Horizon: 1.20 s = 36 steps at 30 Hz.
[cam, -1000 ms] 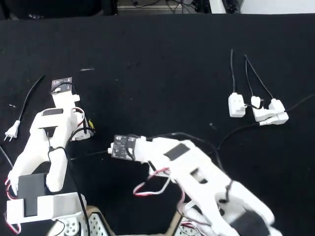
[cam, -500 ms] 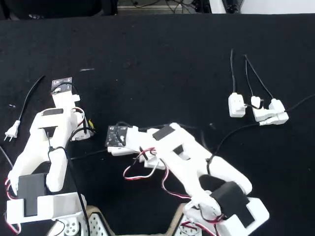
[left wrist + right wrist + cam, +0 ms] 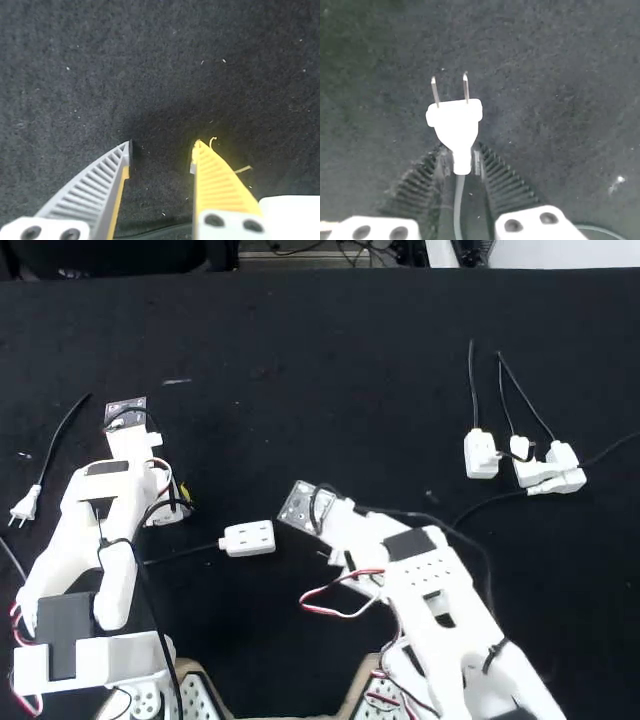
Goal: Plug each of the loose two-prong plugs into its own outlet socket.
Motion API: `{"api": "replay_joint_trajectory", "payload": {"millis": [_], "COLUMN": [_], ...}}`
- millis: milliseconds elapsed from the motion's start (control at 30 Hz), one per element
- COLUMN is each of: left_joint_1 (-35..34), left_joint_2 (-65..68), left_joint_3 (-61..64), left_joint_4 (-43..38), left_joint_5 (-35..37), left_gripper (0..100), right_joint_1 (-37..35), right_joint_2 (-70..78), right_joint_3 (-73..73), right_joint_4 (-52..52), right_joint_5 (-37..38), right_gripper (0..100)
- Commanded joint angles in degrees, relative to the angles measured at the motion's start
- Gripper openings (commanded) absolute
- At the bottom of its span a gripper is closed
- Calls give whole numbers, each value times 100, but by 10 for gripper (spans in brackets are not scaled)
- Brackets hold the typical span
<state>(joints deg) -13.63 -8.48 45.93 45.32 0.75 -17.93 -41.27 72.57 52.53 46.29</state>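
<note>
Right jaws: clenched on the narrow neck of a white two-prong plug point(image 3: 454, 122), one black ribbed finger point(image 3: 502, 177) on each side.
Held plug: flat white head, two bare metal prongs pointing away from the jaws, pale cord trailing back between them; it sits just right of the outlet socket point(image 3: 248, 537).
Left jaws: released, with bare cloth in the gap between the grey finger point(image 3: 112, 180) and the yellow one point(image 3: 215, 180); they are left of the outlet socket.
Outlet socket: white oblong block lying flat, dark cord leaving its left end.
Loose plug point(image 3: 25, 505): white, on a black cord, far left of the outlet socket.
White adapter cluster point(image 3: 525, 465): well right of the outlet socket, with thin black cords.
Surface point(image 3: 330, 370): black, felt-like, flecked with lint.
Room: cables point(image 3: 340, 250) lie beyond the far edge.
</note>
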Motion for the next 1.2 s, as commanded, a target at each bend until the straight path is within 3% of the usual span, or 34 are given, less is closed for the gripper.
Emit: {"api": "replay_joint_trajectory", "payload": {"millis": [0,67,167,267,767,833,933,1000,1167], "left_joint_1": [-154,-154,-154,-154,-154,-154,-154,-154,-154], "left_joint_2": [-53,-53,-53,-62,-70,-70,-70,-70,-79], "left_joint_3": [-22,-22,-22,-22,-13,-13,-13,-13,-13], "left_joint_4": [-79,-79,-79,-79,-70,-70,-70,-70,-70], "left_joint_5": [44,44,44,44,44,44,44,44,44], "left_gripper": [195,195,195,195,195,195,195,195,195], "right_joint_1": [79,79,79,88,88,79,79,105,79], "right_joint_2": [-119,84,523,919,1262,1262,1262,1218,259], "right_joint_3": [-40,-163,-303,-382,-497,-514,-488,-444,-919], "right_joint_4": [26,26,18,0,-299,-299,-281,-246,809], "right_joint_5": [-237,-484,-835,-642,-88,-88,-79,-79,-220], "right_gripper": [15,44,172,240,194,152,10,20,10]}}
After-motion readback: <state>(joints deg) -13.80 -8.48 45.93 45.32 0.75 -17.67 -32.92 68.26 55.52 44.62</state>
